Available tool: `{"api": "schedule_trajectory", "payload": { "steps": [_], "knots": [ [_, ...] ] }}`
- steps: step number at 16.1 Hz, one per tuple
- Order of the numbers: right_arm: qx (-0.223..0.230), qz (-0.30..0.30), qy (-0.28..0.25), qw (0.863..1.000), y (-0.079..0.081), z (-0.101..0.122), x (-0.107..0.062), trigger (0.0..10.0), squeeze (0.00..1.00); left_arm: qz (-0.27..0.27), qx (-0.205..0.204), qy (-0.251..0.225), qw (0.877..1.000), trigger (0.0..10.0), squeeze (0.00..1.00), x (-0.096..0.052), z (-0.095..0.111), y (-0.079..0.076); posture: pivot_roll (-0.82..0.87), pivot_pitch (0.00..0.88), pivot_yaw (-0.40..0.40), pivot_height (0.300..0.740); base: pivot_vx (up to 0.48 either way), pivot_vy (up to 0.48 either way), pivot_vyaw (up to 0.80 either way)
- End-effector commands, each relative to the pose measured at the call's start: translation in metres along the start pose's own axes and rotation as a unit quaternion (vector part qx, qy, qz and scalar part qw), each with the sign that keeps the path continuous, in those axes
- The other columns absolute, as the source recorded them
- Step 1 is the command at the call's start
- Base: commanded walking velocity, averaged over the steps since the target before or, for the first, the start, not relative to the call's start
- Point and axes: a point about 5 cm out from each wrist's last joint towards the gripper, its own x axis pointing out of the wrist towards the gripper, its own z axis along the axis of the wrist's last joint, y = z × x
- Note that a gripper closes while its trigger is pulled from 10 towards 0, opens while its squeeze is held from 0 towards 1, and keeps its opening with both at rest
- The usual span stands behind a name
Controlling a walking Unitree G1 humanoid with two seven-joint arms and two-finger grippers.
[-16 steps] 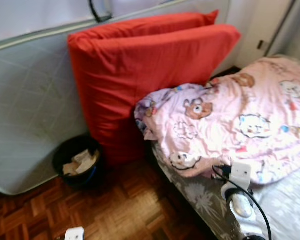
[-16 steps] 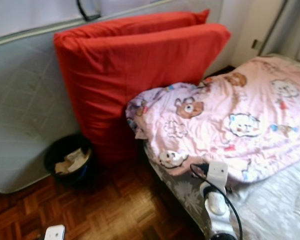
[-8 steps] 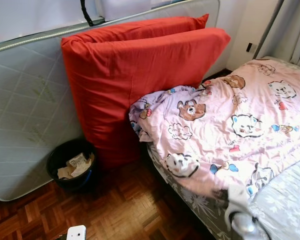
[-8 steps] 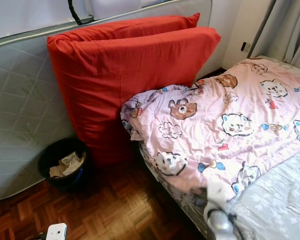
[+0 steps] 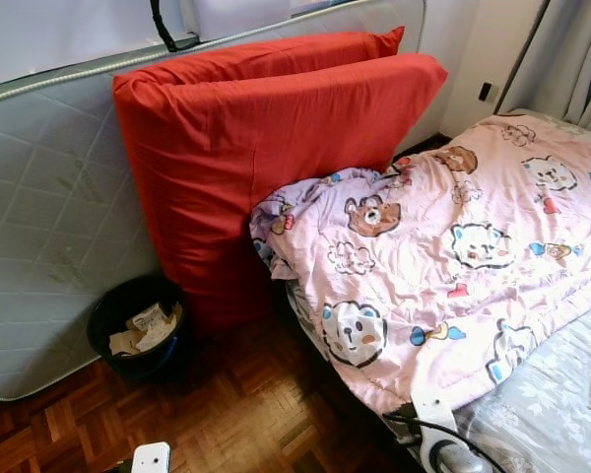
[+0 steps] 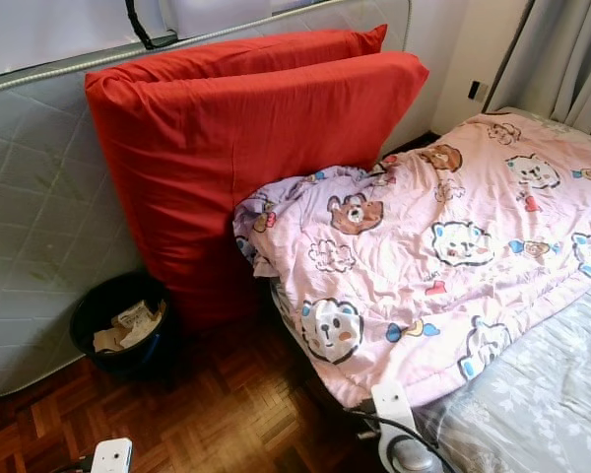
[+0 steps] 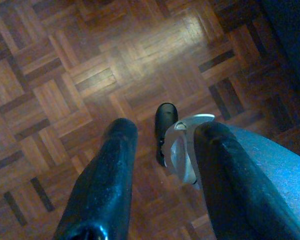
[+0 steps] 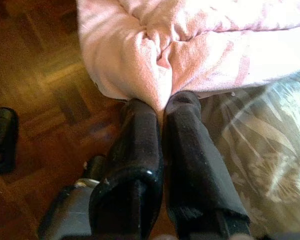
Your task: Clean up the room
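A pink quilt (image 5: 453, 246) printed with cartoon bears lies rumpled over the bed (image 5: 557, 414), which has a grey flowered sheet. My right gripper (image 8: 162, 107) is shut on the quilt's (image 8: 140, 65) near edge at the bed's side, pinching a fold of it between the fingers. That arm's wrist (image 5: 435, 434) shows just below the quilt's hem. My left gripper (image 7: 167, 129) hangs open over the parquet floor (image 7: 65, 90) with nothing between its fingers.
Two red cushions (image 5: 276, 148) lean against a grey mattress (image 5: 49, 197) standing along the wall. A black waste bin (image 5: 138, 325) holding crumpled paper sits on the floor (image 5: 246, 414) beside them. Grey curtains (image 5: 571, 49) hang at the far right.
My right gripper has drawn back toward me with the quilt's edge, and the quilt now reaches further over the bed's near side. The camera has shifted a little.
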Motion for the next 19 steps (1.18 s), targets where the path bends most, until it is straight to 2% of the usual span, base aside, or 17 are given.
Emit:
{"api": "schedule_trajectory", "payload": {
  "steps": [1,4,6,15,17,19],
  "knots": [
    [0.002,-0.017,0.018,1.0,-0.005,-0.01,-0.001,10.0,0.0,0.001,0.008,0.015,1.0,10.0,0.0,-0.001,-0.004,0.003,0.06,0.07,0.003,0.74,0.0,0.0,0.0],
    [0.004,-0.01,0.032,0.999,-0.006,-0.017,-0.002,10.0,0.0,0.001,0.009,0.015,1.0,10.0,0.0,-0.001,-0.004,0.004,0.05,0.074,0.003,0.74,0.0,0.0,0.0],
    [0.005,0.005,0.043,0.999,-0.002,-0.022,-0.003,10.0,0.0,0.002,0.01,0.016,1.0,10.0,0.0,-0.001,-0.004,0.004,0.05,0.075,0.004,0.74,0.0,0.0,0.0],
    [0.005,0.02,0.049,0.999,0.003,-0.026,-0.003,10.0,0.0,0.001,0.014,0.015,1.0,10.0,0.0,-0.001,-0.004,0.005,0.06,0.077,0.005,0.74,0.0,0.0,0.0],
    [0.007,0.024,0.049,0.998,0.004,-0.026,-0.003,10.0,0.76,0.001,0.015,0.015,1.0,10.0,0.0,-0.001,-0.004,0.005,0.06,0.077,0.005,0.74,0.0,0.0,0.0],
    [0.006,0.023,0.05,0.998,0.005,-0.026,-0.003,10.0,0.78,0.001,0.016,0.015,1.0,10.0,0.0,-0.002,-0.004,0.005,0.06,0.077,0.005,0.74,0.0,0.0,0.0]
  ]
}}
